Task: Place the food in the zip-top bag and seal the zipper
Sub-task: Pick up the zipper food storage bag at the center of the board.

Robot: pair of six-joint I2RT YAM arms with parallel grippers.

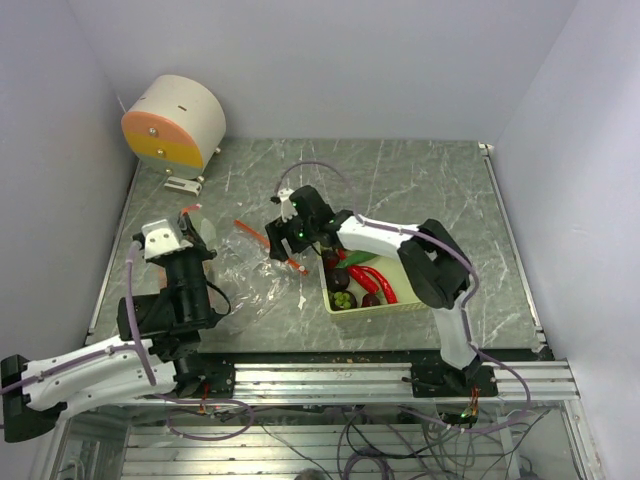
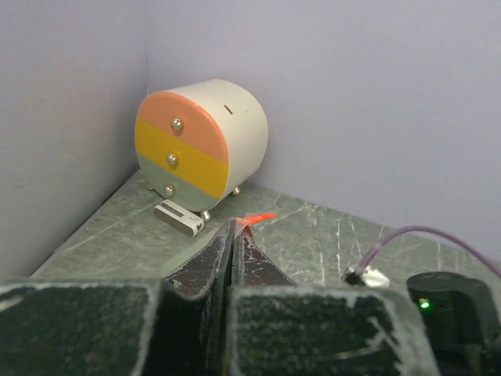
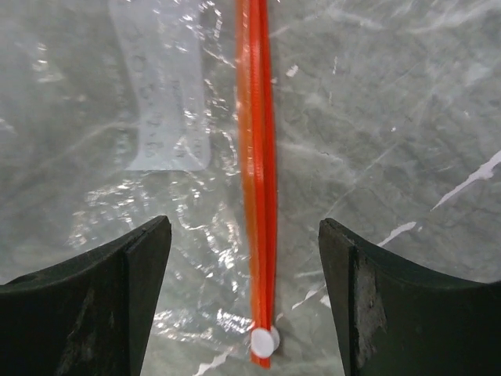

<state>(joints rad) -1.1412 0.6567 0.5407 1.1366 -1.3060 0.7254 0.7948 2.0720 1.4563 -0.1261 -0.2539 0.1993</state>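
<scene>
Hovering over the middle of the top view, the right gripper (image 1: 283, 243) hangs above the zipper (image 1: 262, 240), an orange-red strip slanting from upper left to lower right across the marbled grey table (image 1: 420, 190). In its own wrist view the right gripper (image 3: 244, 235) has its jaws wide apart. The zipper (image 3: 256, 157) runs straight down the frame between the dark fingers (image 3: 102, 298) without touching either, and ends near the bottom edge at a small white round piece (image 3: 264, 341). The zip-top bag (image 3: 156, 196) spreads to the left of the strip, crinkled and glinting, with a pale whitish panel (image 3: 164, 102) near the upper left of that frame. From above, the zip-top bag (image 1: 235, 265) lies flat on the table left of centre, reaching toward the left gripper (image 1: 188, 218). In the left wrist view the left gripper (image 2: 235, 227) has its fingers pressed together, and a sliver of orange-red (image 2: 254, 218) pokes out just past the tips, so it is clamped on the zipper of a second bag, held up in the air. Beyond it, in the upper left of that frame, stands a round drawer unit (image 2: 200, 141) banded peach, yellow and grey-green. All the food sits in the pale basket (image 1: 375, 310), right of centre and just right of the zipper's lower end: red chili peppers (image 1: 368, 277), a green one (image 1: 343, 283) and dark purple pieces (image 1: 343, 300). No food is visible in the bag.
</scene>
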